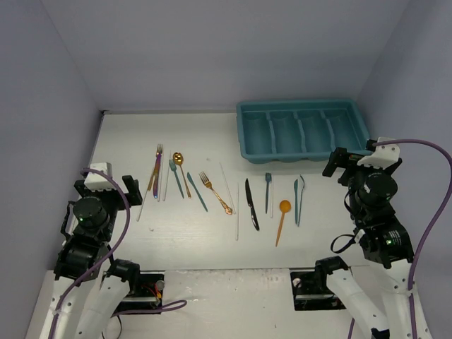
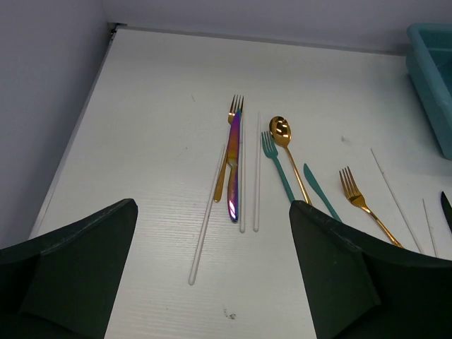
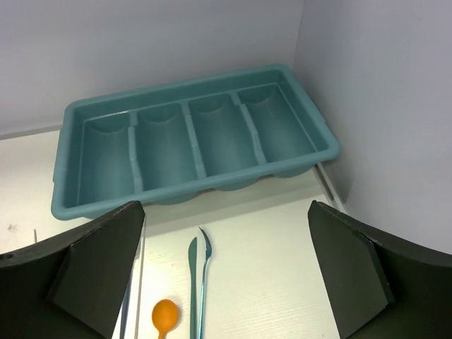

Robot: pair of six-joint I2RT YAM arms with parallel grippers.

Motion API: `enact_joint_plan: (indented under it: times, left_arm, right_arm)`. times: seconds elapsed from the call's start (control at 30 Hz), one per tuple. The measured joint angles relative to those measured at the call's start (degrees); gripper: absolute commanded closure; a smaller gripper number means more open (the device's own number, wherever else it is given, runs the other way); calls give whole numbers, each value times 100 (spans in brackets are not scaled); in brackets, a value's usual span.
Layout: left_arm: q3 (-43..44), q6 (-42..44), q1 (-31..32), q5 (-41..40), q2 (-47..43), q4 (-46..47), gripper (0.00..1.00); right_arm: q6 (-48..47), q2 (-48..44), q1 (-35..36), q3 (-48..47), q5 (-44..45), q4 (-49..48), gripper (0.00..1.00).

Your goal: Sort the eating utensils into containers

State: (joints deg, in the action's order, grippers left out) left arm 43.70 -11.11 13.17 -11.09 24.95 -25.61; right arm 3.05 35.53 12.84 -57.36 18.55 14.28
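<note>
Left claw (image 1: 132, 189): I saw it spread wide and empty, at the 9 o'clock side of the table (image 1: 191, 240).
White chopstick (image 1: 143, 201): it lay flat at that claw's 3 o'clock. It looked thin and light, and I judged it would roll, so I would have pinched it mid-length.
Purple knife (image 2: 234, 166): it lay touching a gold fork (image 2: 220, 185). It looked glossy, stiff and probably slick. I would have taken its handle crosswise, clear of the fork.
Gold spoon (image 1: 182, 173): it looked like rigid metal, heavier at the bowl. The neck seemed the best hold.
Black knife (image 1: 251, 205): it lay mid-row, apart from its neighbours. The handle looked an easy grab.
Orange spoon (image 1: 284, 206): it lay at the knife's 3 o'clock. I took it for light plastic with a thin stem.
Tray (image 1: 296, 154): it sat at the table's 1 o'clock, and nothing lay in its four compartments.
Right claw (image 3: 226, 208): I saw it spread wide and empty, at the tray's 5 o'clock.
</note>
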Motion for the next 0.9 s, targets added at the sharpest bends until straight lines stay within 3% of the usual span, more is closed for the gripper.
enact_joint_plan:
  times: [0.3,0.73,0.9]
  left_arm:
    - [0,26,23,-90,-74,17,13]
    - [-2,66,39,-127,-195,22,13]
    - [-2,66,39,-129,-197,24,13]
  right_arm:
    - [327,205,0,204,-176,-38,0]
    - [1504,1725,11,595,-796,247,0]
    - [2042,2167,132,1147,-909,412,0]
